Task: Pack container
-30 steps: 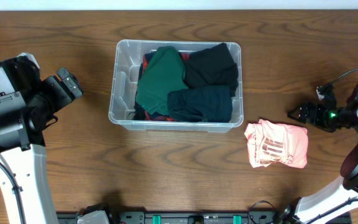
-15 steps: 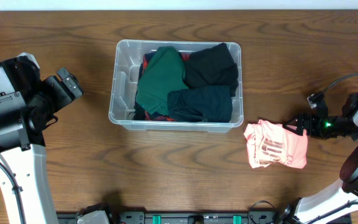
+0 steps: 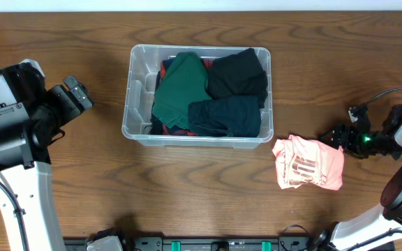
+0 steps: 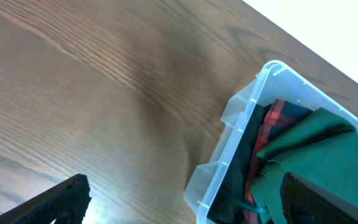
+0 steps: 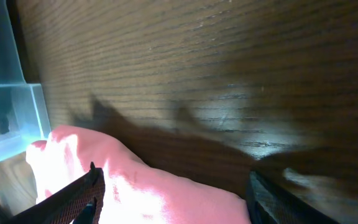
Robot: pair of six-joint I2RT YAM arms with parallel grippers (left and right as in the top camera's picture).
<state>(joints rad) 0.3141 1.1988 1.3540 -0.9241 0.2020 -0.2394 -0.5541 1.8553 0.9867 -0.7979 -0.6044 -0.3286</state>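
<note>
**A:** Largest entry?

**B:** Table [image 3: 201, 202], wooden, one. It carries everything else.

**A:** Next?

**B:** Container [image 3: 139, 70], clear plastic, one, at mid-table towards the far edge. It holds four pieces of clothing in a heap: one green garment [image 3: 180, 87], one black garment [image 3: 237, 73], one dark teal garment [image 3: 225, 115], and one red plaid piece [image 3: 166, 67] showing beneath them at the far left.

**A:** Outside it?

**B:** Pink shirt [image 3: 309, 162], one, folded on the table near the container's near right corner, not touching it.

**A:** Grippers?

**B:** Two. The left gripper [image 3: 79, 94] has its fingers spread and empty, well left of the container. The right gripper [image 3: 329, 136] is low at the shirt's far right edge, fingers spread, with pink cloth showing between them.
</note>
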